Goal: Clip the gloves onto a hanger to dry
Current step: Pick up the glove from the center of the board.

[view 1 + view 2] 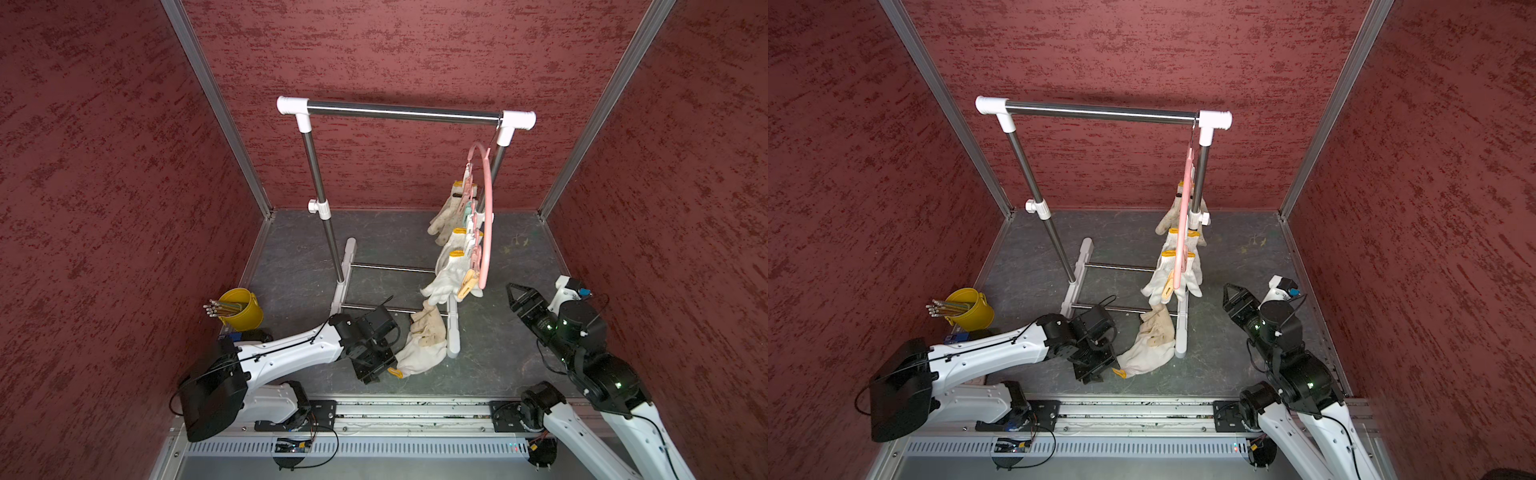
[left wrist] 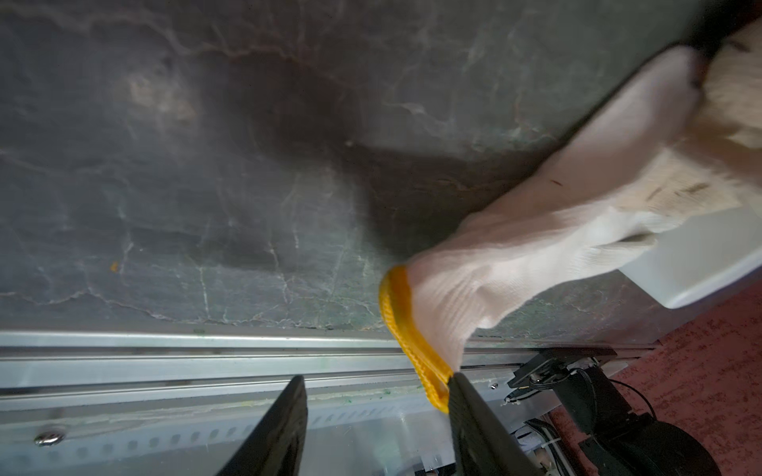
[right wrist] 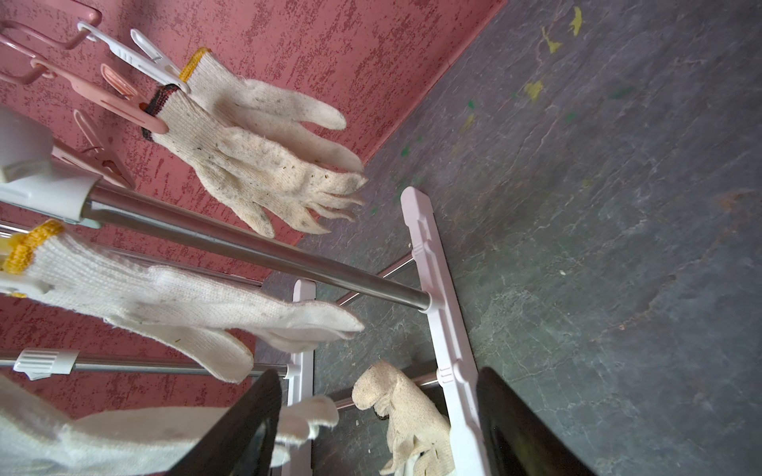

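gloves (image 1: 446, 274) hung: several off-white knitted ones dangle by their cuffs from pastel clips (image 1: 467, 286), fingers down.
hanger (image 1: 489, 216): curved pink bar, hooked at the right end of the rack's top rail and seen nearly edge-on.
gloves on the floor: a white glove (image 1: 419, 357) and a dirtier beige glove (image 1: 428, 324), heaped against the rack's near right foot (image 1: 454, 332), below the hanger.
left gripper (image 2: 375, 379): low over the dark floor (image 1: 498, 332), just left of the heap. its jaws are partly apart with nothing between them, and the white glove's yellow cuff (image 2: 406, 321) lies against one fingertip.
right gripper (image 3: 377, 373): raised to the right of the hanger, apart from it, jaws wide and empty.
rack (image 1: 399, 111): steel garment rack with white joints, mid floor.
bucket (image 1: 243, 309): yellow, holding thin sticks, near left.
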You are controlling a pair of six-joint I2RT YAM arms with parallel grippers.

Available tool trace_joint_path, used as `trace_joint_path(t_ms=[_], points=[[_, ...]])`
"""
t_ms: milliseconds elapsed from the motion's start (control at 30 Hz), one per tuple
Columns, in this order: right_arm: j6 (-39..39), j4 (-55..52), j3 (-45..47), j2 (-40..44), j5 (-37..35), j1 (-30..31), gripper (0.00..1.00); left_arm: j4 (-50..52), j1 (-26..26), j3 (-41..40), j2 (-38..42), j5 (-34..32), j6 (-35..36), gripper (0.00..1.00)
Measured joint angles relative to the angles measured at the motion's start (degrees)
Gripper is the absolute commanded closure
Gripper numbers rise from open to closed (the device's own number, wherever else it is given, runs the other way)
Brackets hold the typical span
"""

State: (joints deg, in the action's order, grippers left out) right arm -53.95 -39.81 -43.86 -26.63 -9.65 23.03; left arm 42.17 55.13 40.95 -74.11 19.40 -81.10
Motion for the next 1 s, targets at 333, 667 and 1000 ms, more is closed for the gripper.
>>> trace_joint_path(t_ms=[333,667,1000], points=[[1.0,-0.2,-1.7,-0.2,-1.0,0.0,0.26,-7.0,-0.8,3.7,-10.5,1.3,2.4,0.74],[1.5,-1.0,-3.3,0.6,-1.3,0.0,0.25,-7.5,-0.8,7.1,-7.4,-1.5,7.8,1.00],[7.1,2.0,-4.3,1.0,6.2,0.0,0.27,10.6,7.1,36.8,0.8,-16.6,38.2,1.00]])
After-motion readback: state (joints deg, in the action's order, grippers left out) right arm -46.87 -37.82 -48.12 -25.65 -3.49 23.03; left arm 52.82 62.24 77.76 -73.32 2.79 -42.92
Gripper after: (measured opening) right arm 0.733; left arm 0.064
